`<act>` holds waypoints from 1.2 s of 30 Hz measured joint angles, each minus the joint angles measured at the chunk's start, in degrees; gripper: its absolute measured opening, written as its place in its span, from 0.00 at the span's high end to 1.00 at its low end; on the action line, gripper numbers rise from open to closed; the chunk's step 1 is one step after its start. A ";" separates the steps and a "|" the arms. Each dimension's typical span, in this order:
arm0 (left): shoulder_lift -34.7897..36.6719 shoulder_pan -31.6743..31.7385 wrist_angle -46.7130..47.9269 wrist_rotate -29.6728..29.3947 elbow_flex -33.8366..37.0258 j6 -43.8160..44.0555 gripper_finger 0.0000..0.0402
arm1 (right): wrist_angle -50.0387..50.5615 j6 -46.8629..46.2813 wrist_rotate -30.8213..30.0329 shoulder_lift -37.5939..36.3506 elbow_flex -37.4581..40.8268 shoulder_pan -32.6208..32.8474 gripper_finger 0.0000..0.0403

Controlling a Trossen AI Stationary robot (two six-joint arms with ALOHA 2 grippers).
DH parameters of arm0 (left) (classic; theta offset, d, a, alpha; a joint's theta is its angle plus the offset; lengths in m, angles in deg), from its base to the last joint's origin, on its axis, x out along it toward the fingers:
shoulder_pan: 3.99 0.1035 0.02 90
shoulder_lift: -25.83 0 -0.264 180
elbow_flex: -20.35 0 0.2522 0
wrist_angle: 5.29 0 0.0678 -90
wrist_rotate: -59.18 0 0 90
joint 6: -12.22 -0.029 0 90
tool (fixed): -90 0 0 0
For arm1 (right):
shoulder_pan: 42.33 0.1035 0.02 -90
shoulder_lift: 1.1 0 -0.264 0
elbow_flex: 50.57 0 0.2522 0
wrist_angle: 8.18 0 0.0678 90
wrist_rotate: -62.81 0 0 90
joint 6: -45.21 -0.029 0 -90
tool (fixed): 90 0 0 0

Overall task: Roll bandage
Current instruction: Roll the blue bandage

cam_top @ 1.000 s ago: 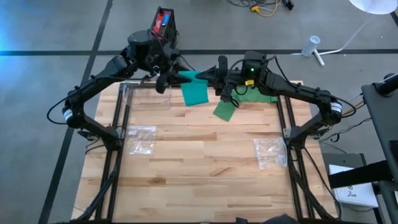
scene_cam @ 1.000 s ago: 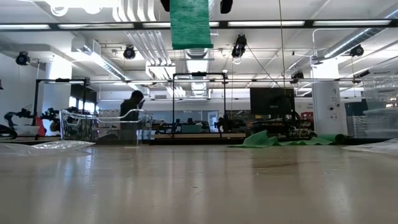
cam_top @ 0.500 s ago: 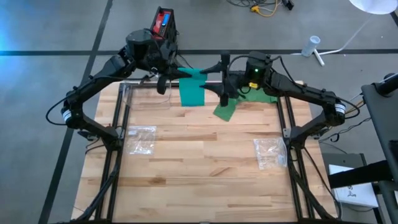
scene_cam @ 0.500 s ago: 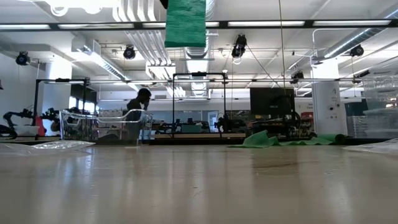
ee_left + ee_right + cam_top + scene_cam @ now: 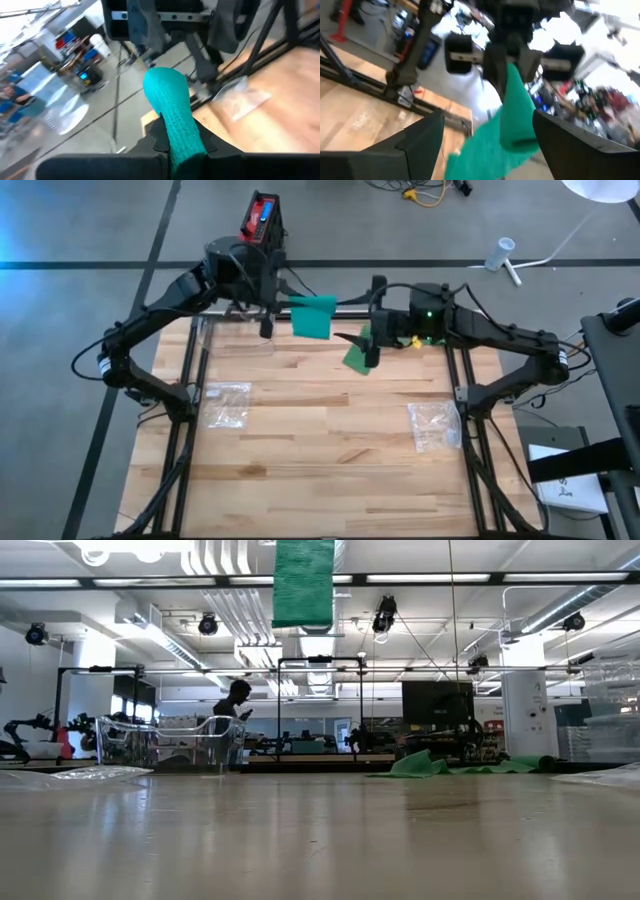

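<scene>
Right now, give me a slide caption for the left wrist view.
Left end effector shut on the green bandage, held up above the wooden table.

Green bandage (image 5: 313,317) hangs unrolled above the table's far edge.

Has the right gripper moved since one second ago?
Yes. In the high view the right gripper has shifted slightly but is still beside the bandage, fingers now open.

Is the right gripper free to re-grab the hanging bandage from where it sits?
Probably yes: the right gripper is open, beside the bandage that the left gripper holds up, nothing between them.
</scene>
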 joint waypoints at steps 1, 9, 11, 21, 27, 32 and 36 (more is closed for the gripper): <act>0.00 -0.97 0.50 -1.29 0.00 -1.28 0.97 | 0.89 -0.56 -1.67 -0.07 0.01 0.76 0.28; 0.54 -7.84 4.06 -2.16 0.02 -4.64 0.97 | 2.40 -4.89 -8.58 -1.17 0.02 9.69 0.30; 0.74 -9.24 4.40 -2.26 0.02 -4.67 0.97 | 2.49 -6.88 -9.99 -1.19 0.02 11.76 0.29; 1.16 -16.74 5.86 -10.36 0.04 -9.21 0.97 | 1.12 -13.94 -10.58 0.77 0.07 14.30 0.29; 1.16 -20.20 5.30 -13.09 0.04 -10.03 0.98 | -0.23 -13.53 -12.78 2.16 0.07 14.27 0.34; 1.84 -20.27 3.68 -13.21 0.04 -8.54 0.98 | 0.59 -13.99 -12.88 2.86 0.07 14.26 0.43; 2.03 -20.30 3.95 -15.59 0.04 -6.56 0.98 | 0.09 -13.40 -13.87 2.81 0.07 14.27 0.52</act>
